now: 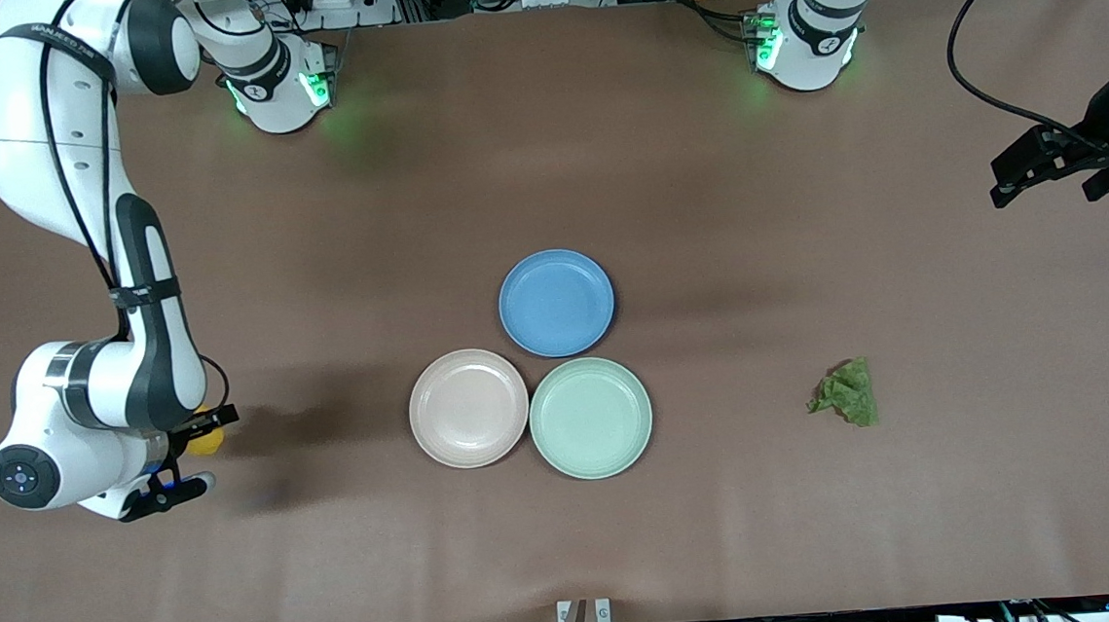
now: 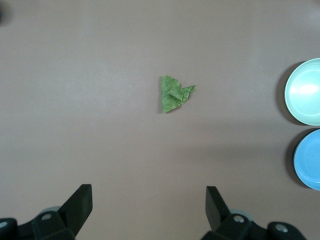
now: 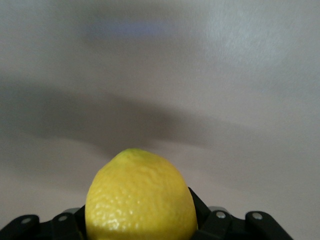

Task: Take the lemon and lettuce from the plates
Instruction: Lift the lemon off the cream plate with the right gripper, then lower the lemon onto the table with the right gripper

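The lemon is yellow and dimpled, and my right gripper is shut on it low over the bare table toward the right arm's end, away from the plates. It fills the lower middle of the right wrist view, between the gripper's jaws. The lettuce lies on the bare table beside the mint green plate, toward the left arm's end. My left gripper is open and empty, up over the left arm's end of the table. Its wrist view shows the gripper, the lettuce and the mint plate. The beige-pink plate is empty.
A blue plate sits empty, close to the other two plates and farther from the front camera; it also shows in the left wrist view. The brown table runs to its front edge.
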You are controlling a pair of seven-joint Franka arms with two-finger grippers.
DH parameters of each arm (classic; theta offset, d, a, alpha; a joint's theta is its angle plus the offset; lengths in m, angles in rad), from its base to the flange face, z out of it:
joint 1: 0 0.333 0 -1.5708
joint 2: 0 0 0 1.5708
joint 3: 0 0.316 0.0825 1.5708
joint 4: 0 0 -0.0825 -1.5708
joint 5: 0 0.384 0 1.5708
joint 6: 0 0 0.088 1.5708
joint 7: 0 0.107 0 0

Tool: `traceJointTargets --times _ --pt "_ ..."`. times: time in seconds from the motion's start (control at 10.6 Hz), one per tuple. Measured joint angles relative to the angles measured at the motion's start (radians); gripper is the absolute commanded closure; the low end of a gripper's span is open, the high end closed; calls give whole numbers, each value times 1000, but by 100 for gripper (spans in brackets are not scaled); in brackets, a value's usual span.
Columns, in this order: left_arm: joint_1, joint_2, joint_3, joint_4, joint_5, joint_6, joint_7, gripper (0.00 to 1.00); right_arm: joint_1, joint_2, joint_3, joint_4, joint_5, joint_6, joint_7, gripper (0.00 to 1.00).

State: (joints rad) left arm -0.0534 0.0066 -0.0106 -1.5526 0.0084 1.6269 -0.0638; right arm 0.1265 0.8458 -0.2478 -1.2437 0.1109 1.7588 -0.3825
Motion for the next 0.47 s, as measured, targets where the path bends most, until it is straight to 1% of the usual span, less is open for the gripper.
traceJointTargets --times 0.09,0.28,0.38,0.47 --pt "0 0 -1 0 0 0 -12 0 -3 1 1 -22 4 13 -1 36" --pt "0 0 -2 -1 0 0 -16 0 -5 4 1 -79 26 59 -1 31" --pt "0 0 -2 -1 0 0 -16 0 -6 6 2 -101 30 81 -1 20" --pt "0 0 -2 -1 0 0 -16 0 -6 7 2 -118 31 100 -1 0"
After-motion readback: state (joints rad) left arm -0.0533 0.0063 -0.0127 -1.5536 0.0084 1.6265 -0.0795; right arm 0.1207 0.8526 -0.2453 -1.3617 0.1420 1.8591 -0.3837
